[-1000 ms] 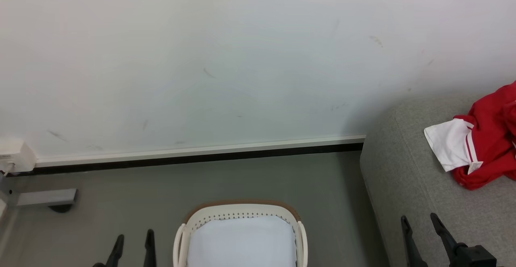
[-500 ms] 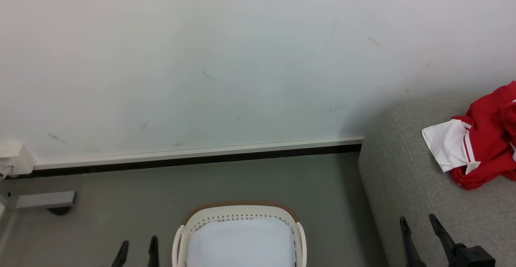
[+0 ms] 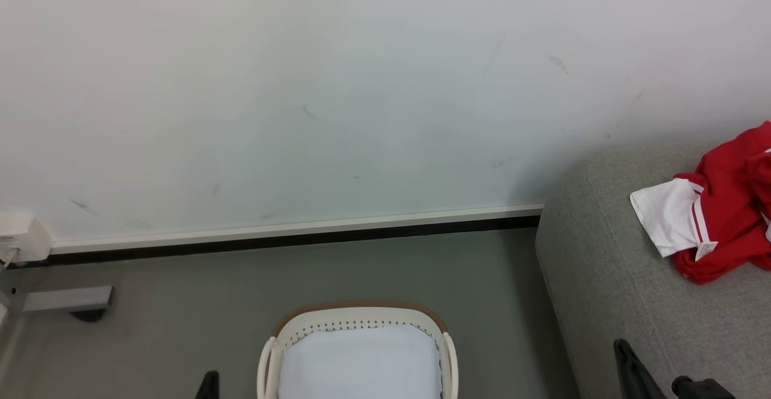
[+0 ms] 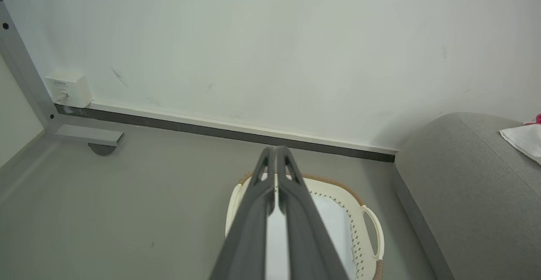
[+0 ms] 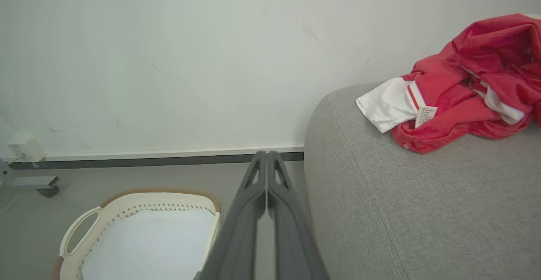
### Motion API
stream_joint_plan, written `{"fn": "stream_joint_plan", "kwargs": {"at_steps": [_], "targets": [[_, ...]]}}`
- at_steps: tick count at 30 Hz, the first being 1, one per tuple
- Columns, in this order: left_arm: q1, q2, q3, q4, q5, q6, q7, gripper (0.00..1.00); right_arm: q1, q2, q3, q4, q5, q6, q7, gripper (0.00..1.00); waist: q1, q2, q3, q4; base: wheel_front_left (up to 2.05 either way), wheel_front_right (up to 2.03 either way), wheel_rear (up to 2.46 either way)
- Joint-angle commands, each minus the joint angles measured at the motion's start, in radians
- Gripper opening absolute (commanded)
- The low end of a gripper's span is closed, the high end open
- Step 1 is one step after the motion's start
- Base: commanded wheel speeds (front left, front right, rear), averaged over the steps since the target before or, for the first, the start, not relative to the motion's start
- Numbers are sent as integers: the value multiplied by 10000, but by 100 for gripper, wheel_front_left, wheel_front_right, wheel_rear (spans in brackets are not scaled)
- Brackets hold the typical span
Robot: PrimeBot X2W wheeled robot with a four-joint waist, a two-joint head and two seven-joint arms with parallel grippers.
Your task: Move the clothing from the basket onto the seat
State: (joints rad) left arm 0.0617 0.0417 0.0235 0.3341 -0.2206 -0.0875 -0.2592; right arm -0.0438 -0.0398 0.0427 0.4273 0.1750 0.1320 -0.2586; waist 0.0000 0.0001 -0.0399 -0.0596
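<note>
The red and white clothing (image 3: 726,206) lies crumpled on the grey sofa seat (image 3: 608,290) at the right, a white panel and label hanging toward the sofa's rounded end. The white basket (image 3: 359,312) with its brown rim stands on the floor at bottom centre, its bottom covered by a white lining. My left gripper (image 3: 209,384) peeks up left of the basket; its wrist view shows it shut (image 4: 275,151) and holding nothing, above the basket (image 4: 368,214). My right gripper (image 3: 627,364) sits over the sofa's front; it is shut (image 5: 267,155) and holds nothing, between the basket (image 5: 127,199) and the clothing (image 5: 456,89).
A white wall with a dark baseboard (image 3: 301,236) runs behind the basket. A white socket box (image 3: 21,236) and a grey metal frame foot (image 3: 66,298) sit at the far left. Grey floor (image 3: 337,272) lies between wall, basket and sofa.
Both grippers have sunk toward the bottom edge of the head view, and their fingers, apart before, have come together. Basket, clothing and sofa stay put.
</note>
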Motion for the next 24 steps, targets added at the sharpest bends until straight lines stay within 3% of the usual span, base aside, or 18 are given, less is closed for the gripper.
{"fn": "stream_joint_plan", "kwargs": {"at_steps": [1,24], "targets": [[-214,35,131,-50,-442,-16,169,0,-159,-40,-104,-98,452,0,129,0,0,-1,6,10,0,0,0],[-621,58,306,-379,-4423,-143,1171,0,-298,-70,-505,-675,4550,-5,1156,0,0,-1,86,120,0,0,0]]}}
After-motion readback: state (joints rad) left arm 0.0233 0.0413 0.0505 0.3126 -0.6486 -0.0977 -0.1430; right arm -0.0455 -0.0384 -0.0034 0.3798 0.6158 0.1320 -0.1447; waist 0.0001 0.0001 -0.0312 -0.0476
